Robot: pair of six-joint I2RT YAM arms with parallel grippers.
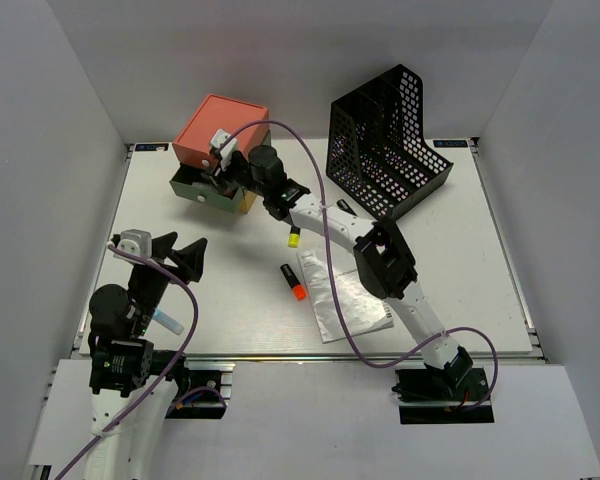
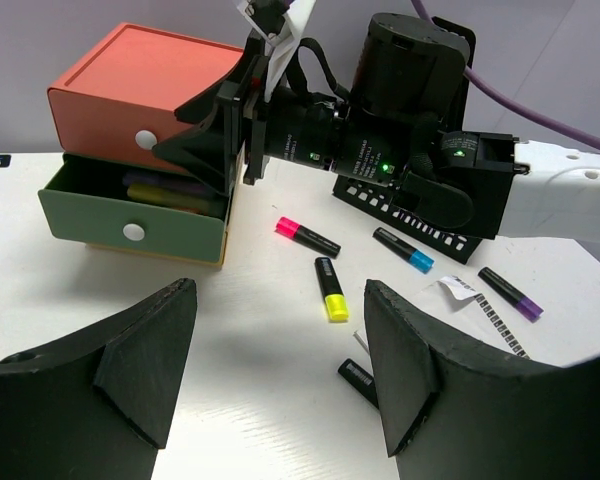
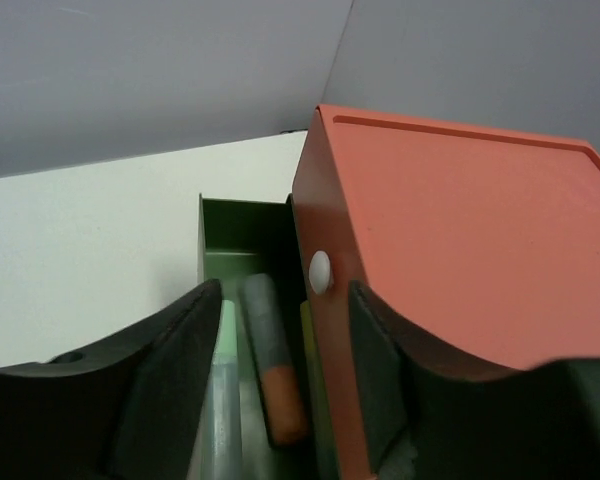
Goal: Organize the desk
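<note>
Left wrist view, five markers [image 2: 331, 289] on desk [image 2: 80, 310], one open drawer [image 2: 130, 230], left hand [image 2: 280, 300] spread, right hand [image 3: 285, 295] spread

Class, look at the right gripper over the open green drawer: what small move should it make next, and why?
Probably close the right gripper on the marker in the green drawer. Its fingers stand apart and the orange-tipped marker seems to lie loose in the drawer between them, while the yellow marker waits on the desk.

text: none legible | paper slip [image 2: 485, 310] — print too small
</note>
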